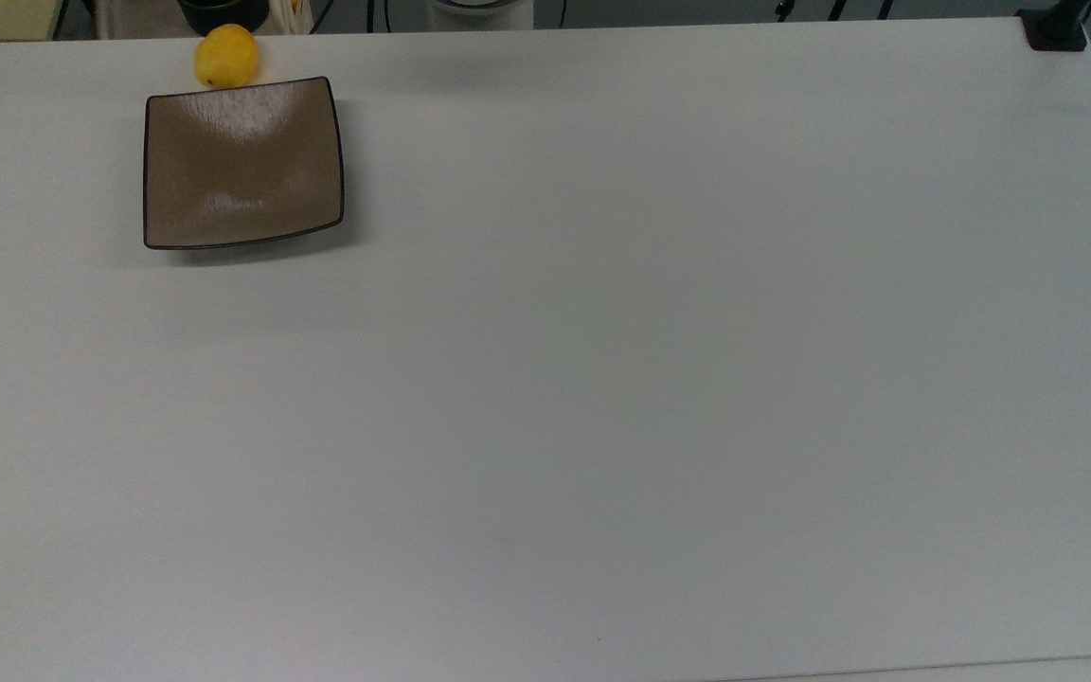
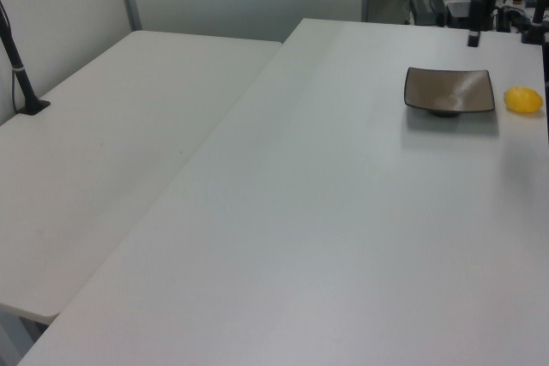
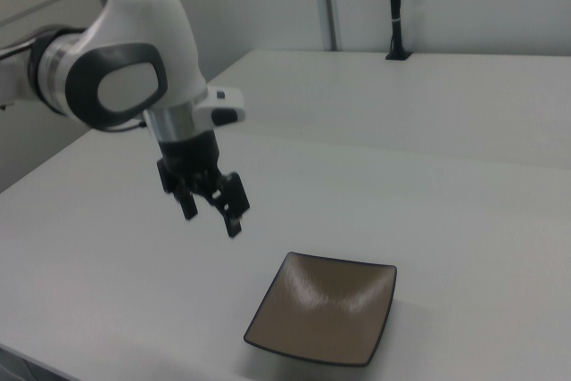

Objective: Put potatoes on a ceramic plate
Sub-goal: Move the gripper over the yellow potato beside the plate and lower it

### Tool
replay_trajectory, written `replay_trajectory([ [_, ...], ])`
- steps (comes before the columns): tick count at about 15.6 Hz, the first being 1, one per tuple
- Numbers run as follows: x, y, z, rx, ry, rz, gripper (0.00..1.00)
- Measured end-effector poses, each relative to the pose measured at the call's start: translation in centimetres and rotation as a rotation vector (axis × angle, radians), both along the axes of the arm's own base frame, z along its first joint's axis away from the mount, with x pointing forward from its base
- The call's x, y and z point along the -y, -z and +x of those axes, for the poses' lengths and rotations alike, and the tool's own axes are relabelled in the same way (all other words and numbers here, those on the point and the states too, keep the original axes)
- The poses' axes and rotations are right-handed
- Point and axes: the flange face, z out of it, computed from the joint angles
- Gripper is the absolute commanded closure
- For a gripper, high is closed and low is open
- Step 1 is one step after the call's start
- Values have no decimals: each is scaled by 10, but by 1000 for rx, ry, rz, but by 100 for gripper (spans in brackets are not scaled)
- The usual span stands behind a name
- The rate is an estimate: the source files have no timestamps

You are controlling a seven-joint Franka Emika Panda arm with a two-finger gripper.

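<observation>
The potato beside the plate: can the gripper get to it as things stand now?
Probably yes. The potato lies bare on the table, just off the ceramic plate, near the table's edge, with nothing on or over it. The gripper hangs open above the table near the plate, holding nothing.

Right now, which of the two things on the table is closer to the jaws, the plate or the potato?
The square brown ceramic plate. In the left view the gripper hangs high up, on its near side, while the yellow potato lies off the plate's right side.
</observation>
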Motion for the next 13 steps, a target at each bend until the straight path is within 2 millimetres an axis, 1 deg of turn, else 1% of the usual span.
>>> replay_trajectory([
  [2, 25, 17, -19, -21, 0, -21, 0],
  [3, 45, 32, -28, -29, 15, -34, 0],
  [5, 74, 54, -39, -34, 46, -57, 0],
  [6, 95, 71, -47, -28, 69, -68, 0],
  [7, 106, 81, -52, -23, 75, -76, 0],
  [10, 128, 106, -63, -40, 83, -105, 0],
  [13, 147, 114, -72, -62, 87, -110, 0],
])
